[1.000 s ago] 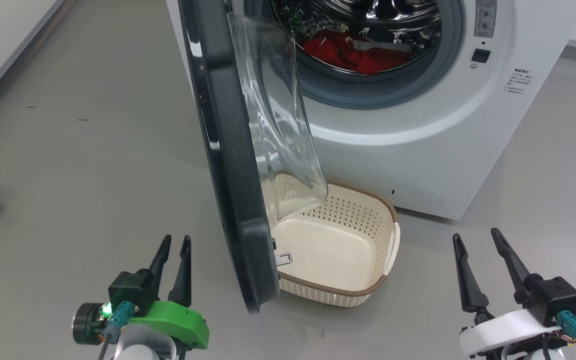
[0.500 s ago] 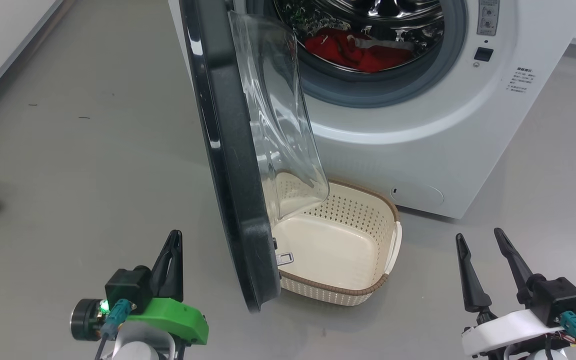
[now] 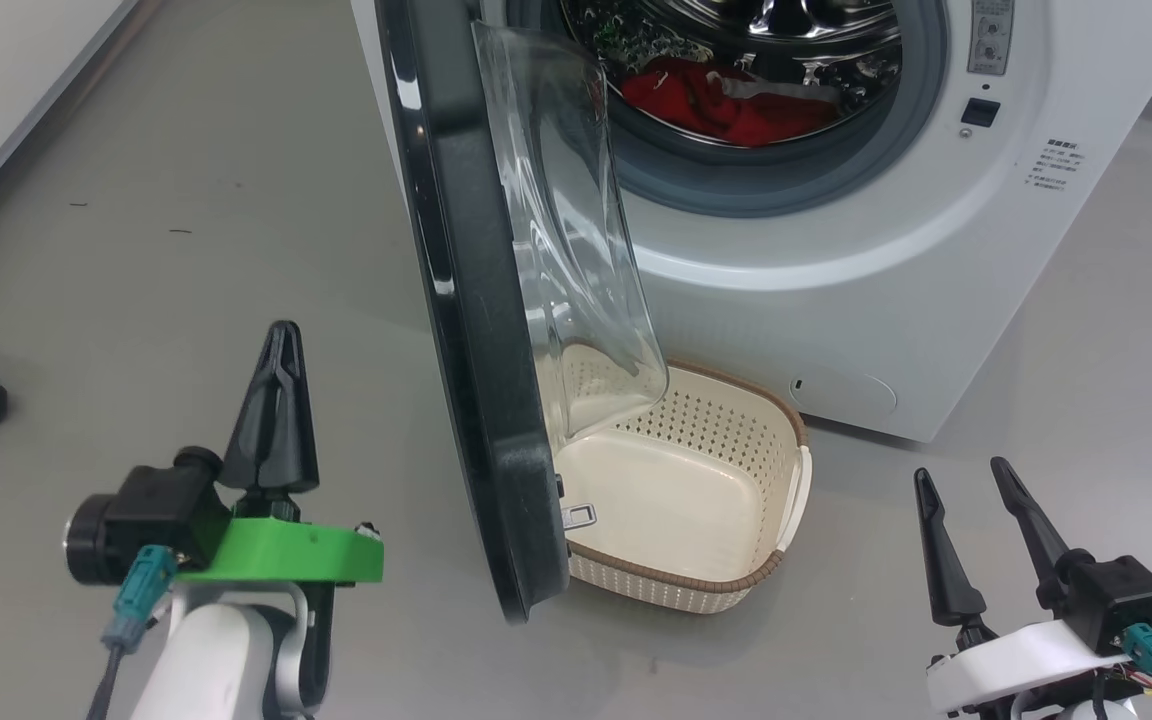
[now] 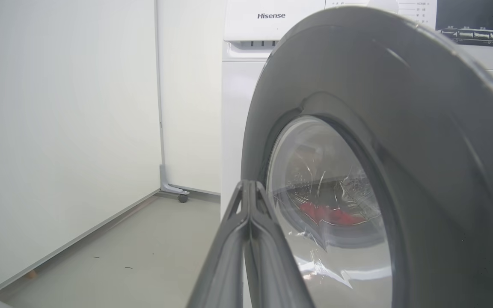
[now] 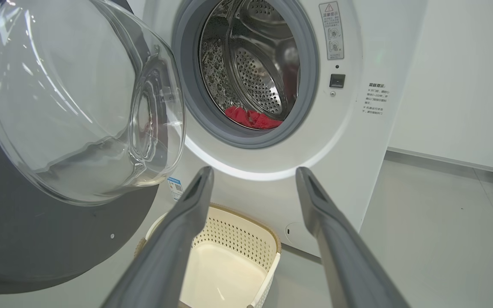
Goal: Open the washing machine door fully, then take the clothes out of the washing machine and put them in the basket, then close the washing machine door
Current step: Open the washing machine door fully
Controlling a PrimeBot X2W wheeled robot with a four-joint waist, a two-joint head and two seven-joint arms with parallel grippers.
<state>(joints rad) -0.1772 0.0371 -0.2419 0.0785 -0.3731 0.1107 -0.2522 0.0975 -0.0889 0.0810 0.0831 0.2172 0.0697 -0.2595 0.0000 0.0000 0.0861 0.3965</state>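
Door (image 3: 471, 300) just right of left end effector (image 3: 283, 330), pressed together; right end effector (image 3: 960, 470) spread.

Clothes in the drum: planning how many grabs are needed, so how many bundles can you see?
1: a red bundle lying low in the drum of the washing machine; more pieces may be hidden in its folds.
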